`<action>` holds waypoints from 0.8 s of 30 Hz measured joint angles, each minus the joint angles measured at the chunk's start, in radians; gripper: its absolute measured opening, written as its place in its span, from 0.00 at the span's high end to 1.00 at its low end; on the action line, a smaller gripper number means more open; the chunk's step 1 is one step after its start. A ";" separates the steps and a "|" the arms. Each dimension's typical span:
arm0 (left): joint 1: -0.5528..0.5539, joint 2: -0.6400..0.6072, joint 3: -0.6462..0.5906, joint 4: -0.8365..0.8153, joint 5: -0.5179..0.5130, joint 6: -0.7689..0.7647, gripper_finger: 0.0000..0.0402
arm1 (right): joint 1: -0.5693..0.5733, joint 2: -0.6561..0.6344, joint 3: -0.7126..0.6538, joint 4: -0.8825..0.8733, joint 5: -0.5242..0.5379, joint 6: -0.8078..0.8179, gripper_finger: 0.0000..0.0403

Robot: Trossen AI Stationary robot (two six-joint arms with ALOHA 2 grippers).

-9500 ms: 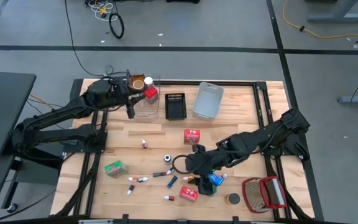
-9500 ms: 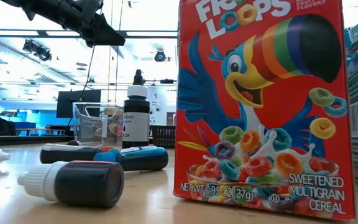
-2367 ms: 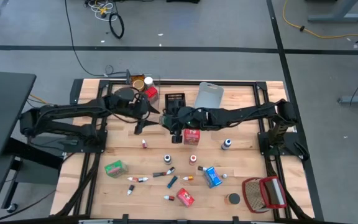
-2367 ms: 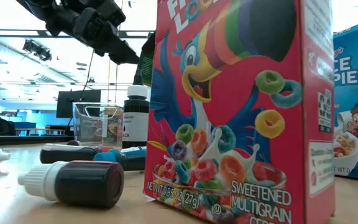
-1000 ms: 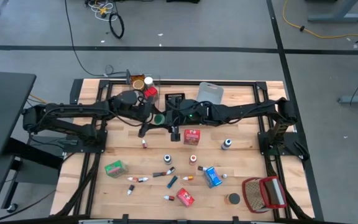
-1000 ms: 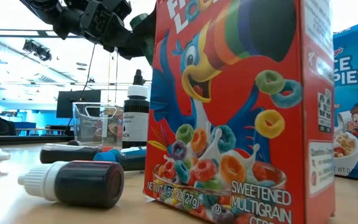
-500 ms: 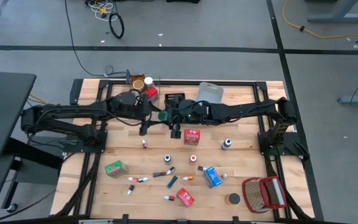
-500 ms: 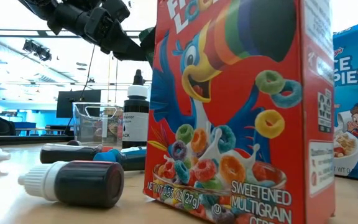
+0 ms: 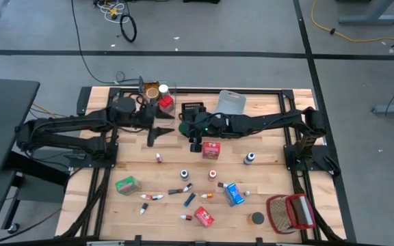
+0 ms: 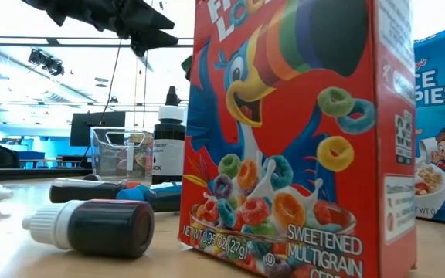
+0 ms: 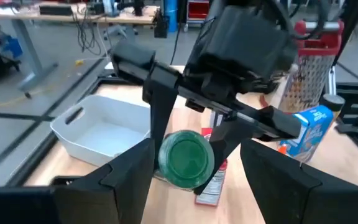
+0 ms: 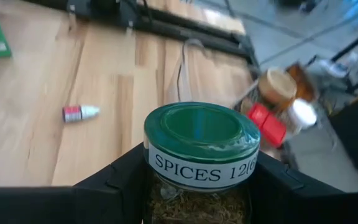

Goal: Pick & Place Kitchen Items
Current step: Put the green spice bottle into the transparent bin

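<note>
A spice jar (image 12: 201,134) with a green lid hangs above the middle of the table, and my right gripper (image 9: 187,127) is shut on it. In the left wrist view the jar's lid (image 11: 186,158) faces my left gripper (image 11: 197,186). That gripper (image 9: 161,131) is open and stands just to the jar's left, its fingers apart from the jar. Other kitchen items lie on the table: a red box (image 9: 211,149), a green box (image 9: 125,184), a blue box (image 9: 232,193) and several small tubes (image 9: 152,197). My right gripper pinches the jar's glass body (image 12: 166,199) just below the lid, one finger on each side. The fingers come from the table's right, slanting down. The lid end sticks out ahead of them toward the table's left. The jar is lifted clear of the table.
At the back stand a clear bin (image 9: 159,102) with jars, a black bin (image 9: 193,115) and a grey-blue bin (image 9: 229,109). A red-and-white wire basket (image 9: 289,212) and a can (image 9: 256,219) sit near right. A Froot Loops box (image 10: 284,131) fills the low view.
My left gripper has moved a little toward the table's middle and rolled, staying open. My right gripper has turned and moved with the jar toward the table's back.
</note>
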 joint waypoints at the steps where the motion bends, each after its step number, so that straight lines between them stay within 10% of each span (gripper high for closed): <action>1: 0.000 0.009 0.001 0.004 -0.001 -0.008 0.38 | 0.000 0.000 0.000 0.018 0.000 -0.018 0.48; 24: 0.001 0.168 -0.001 0.163 -0.094 -0.138 0.38 | 0.000 0.023 0.000 0.140 0.163 -0.254 0.48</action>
